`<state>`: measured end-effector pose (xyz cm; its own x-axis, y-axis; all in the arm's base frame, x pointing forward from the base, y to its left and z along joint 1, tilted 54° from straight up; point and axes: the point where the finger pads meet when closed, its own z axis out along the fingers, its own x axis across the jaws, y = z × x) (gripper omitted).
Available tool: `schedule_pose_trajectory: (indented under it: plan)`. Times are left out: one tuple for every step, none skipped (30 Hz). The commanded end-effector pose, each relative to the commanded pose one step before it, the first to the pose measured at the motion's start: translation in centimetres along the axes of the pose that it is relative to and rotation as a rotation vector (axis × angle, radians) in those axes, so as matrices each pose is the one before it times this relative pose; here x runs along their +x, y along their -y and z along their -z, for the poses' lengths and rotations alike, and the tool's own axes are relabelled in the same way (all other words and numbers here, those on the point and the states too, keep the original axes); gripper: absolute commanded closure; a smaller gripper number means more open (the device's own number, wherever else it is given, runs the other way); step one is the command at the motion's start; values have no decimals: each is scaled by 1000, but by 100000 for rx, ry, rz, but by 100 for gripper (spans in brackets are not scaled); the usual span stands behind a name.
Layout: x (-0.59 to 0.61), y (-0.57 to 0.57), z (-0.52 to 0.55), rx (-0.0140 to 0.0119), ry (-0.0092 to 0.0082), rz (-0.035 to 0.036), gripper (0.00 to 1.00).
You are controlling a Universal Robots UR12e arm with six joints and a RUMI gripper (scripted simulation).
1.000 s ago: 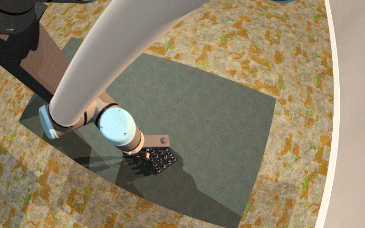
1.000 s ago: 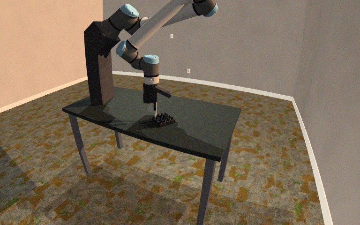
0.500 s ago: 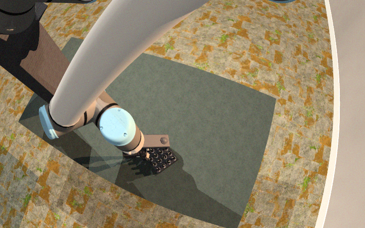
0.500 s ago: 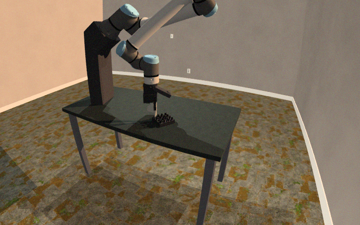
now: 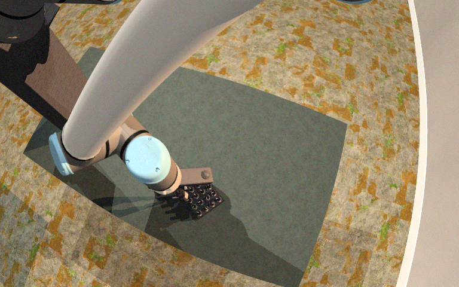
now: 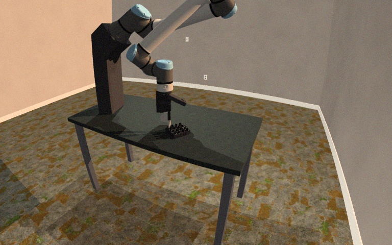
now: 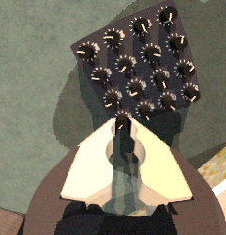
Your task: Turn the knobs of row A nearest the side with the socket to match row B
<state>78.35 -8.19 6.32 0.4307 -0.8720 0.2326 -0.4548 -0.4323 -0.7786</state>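
Note:
The black knob box (image 7: 139,69) lies on the dark table, with several rows of black knobs with white pointer marks. It also shows in the top view (image 5: 203,201) and in the exterior view (image 6: 178,130). My gripper (image 7: 122,118) points straight down at the box's near corner, and its cream fingers are shut on the corner knob (image 7: 123,118). The gripper shows small in the top view (image 5: 186,194) and in the exterior view (image 6: 169,122). The box's socket side is hidden from me, and I cannot tell which row this knob belongs to.
The arm's dark pedestal (image 6: 106,69) stands at the table's back left corner. The arm's elbow link (image 5: 128,70) covers much of the top view. The table's front edge (image 6: 162,151) runs close to the box.

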Motion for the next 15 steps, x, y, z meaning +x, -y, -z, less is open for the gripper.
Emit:
schedule_pose_trajectory:
  plan:
    - [1, 16, 30, 15, 9, 2703, 96]
    - [-6, 0, 0, 0, 0, 1209, 96]
    - [-6, 0, 0, 0, 0, 1285, 96]
    - [-7, 0, 0, 0, 0, 1359, 96]
    - [-7, 0, 0, 0, 0, 1432, 96]
    - [-7, 0, 0, 0, 0, 1503, 96]
    - [-8, 0, 0, 0, 0, 1572, 96]
    - [-8, 0, 0, 0, 0, 1639, 96]
    - [-8, 0, 0, 0, 0, 1703, 96]
    - [-8, 0, 0, 0, 0, 1764, 96]
    - [-9, 0, 0, 0, 0, 1823, 96]
    - [-9, 0, 0, 0, 0, 1877, 96]
    - [-9, 0, 0, 0, 0, 1929, 96]
    - [-9, 0, 0, 0, 0, 1977, 96]
    - [-10, 0, 0, 0, 0, 2021, 96]
